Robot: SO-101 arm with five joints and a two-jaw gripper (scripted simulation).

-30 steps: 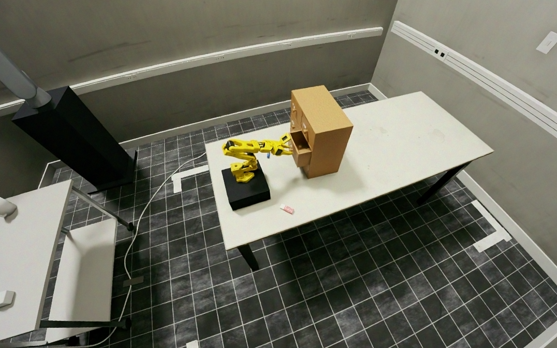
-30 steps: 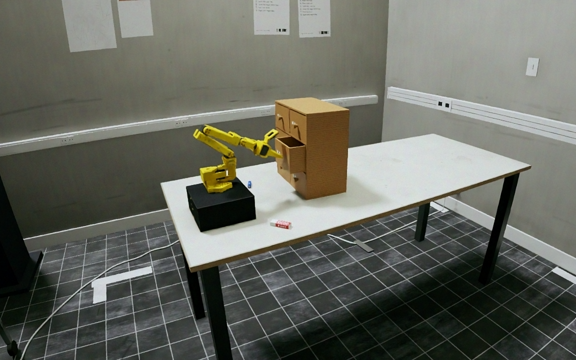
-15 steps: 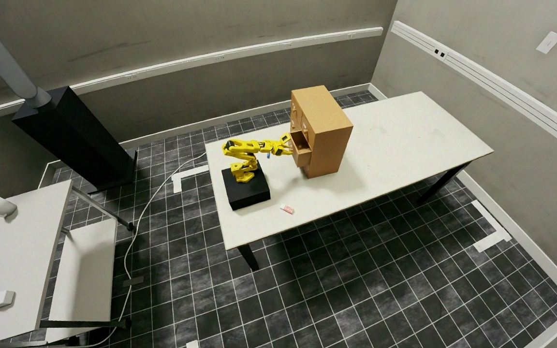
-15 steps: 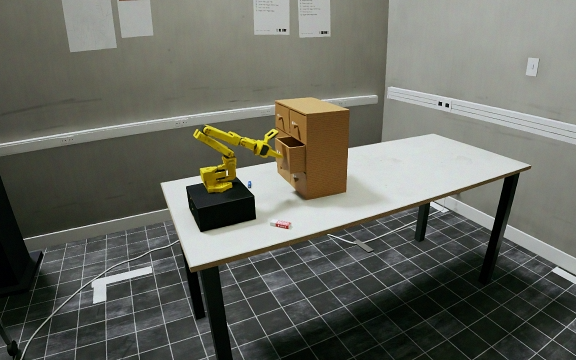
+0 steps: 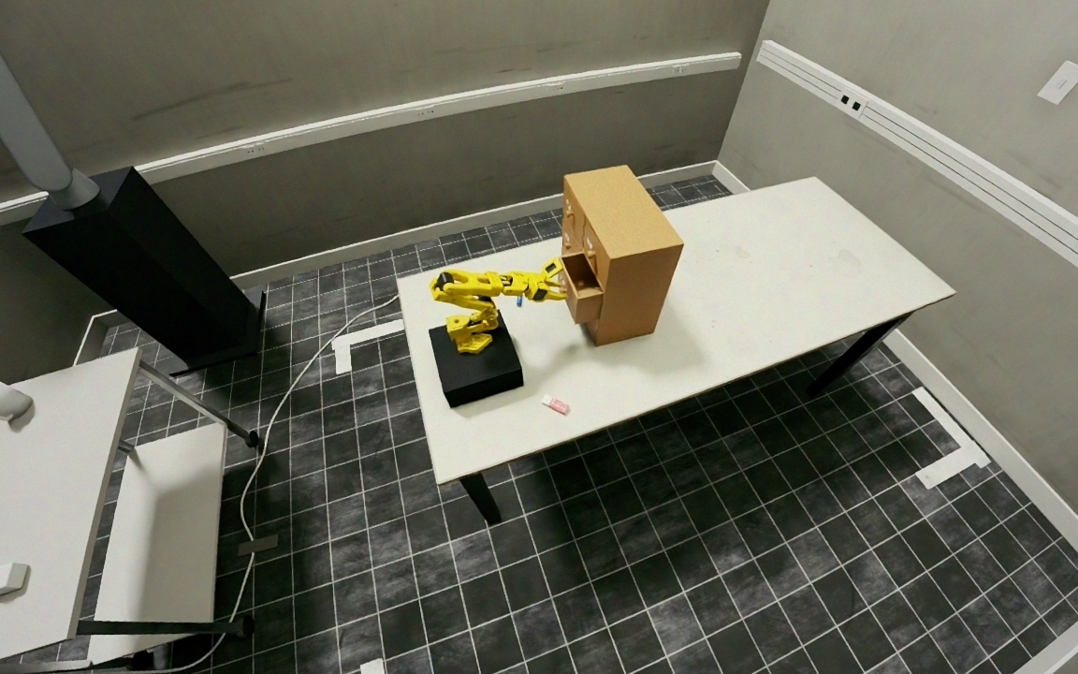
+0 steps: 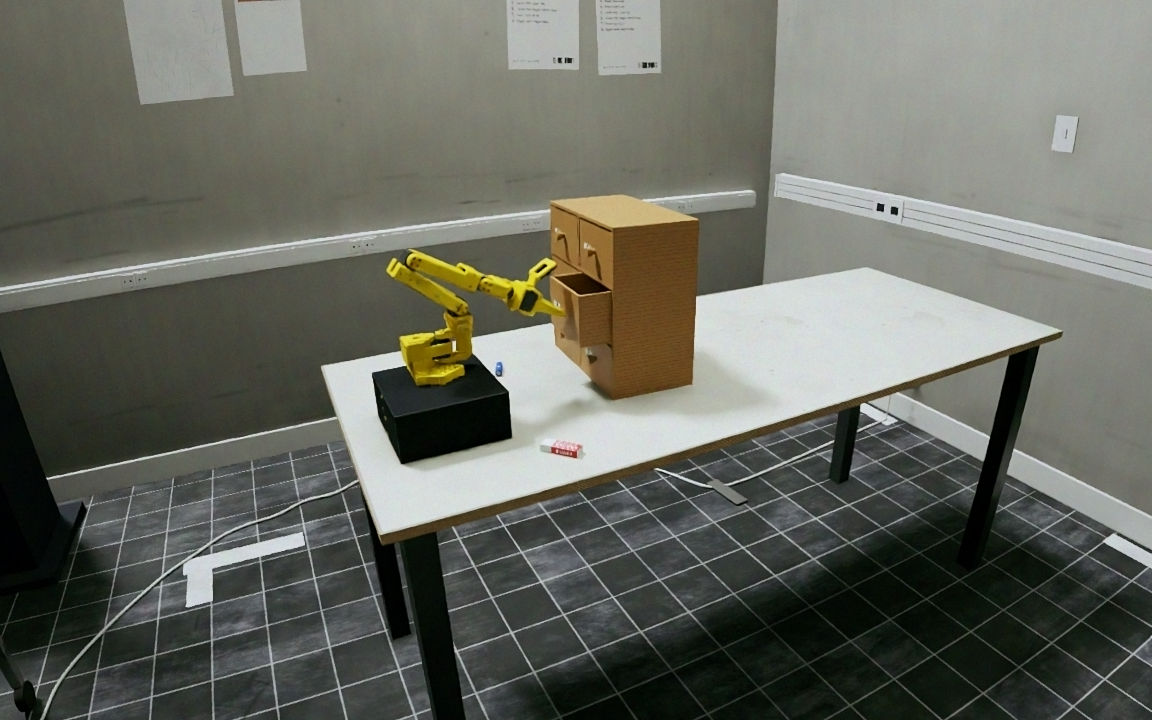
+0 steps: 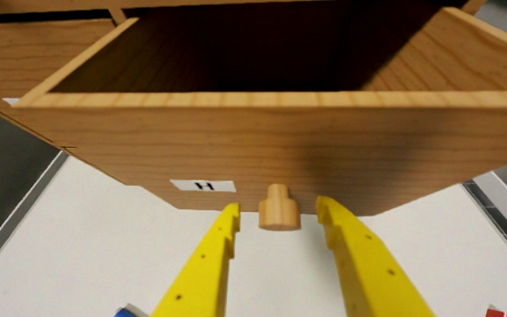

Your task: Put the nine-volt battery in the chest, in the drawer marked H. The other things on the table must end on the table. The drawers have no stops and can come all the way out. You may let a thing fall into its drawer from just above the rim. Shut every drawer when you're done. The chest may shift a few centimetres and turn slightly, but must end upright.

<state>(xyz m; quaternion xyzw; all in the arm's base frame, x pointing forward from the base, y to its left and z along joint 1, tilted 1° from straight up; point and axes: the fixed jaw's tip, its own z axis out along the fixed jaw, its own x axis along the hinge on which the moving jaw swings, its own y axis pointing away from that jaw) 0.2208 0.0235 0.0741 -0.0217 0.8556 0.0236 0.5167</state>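
The wooden chest [image 5: 634, 251] [image 6: 647, 295] stands upright on the table. Its drawer marked H [image 5: 580, 283] [image 6: 587, 306] [image 7: 253, 145] is pulled partly out, and what I see of its inside is empty and dark. My gripper [image 5: 561, 283] [image 6: 555, 309] [image 7: 279, 204] is at the drawer's front, its fingers slightly apart on either side of the round knob [image 7: 278, 213], with a gap on both sides. The nine-volt battery [image 6: 499, 368] [image 7: 126, 313], small and blue, lies on the table under my arm, near the black base.
The arm sits on a black box [image 5: 480, 373] [image 6: 441, 416] on the white table [image 5: 778, 276] [image 6: 831, 340]. A pink-and-white eraser [image 5: 555, 404] [image 6: 561, 447] [image 7: 495, 313] lies near the table's front edge. The chest's other drawers are shut.
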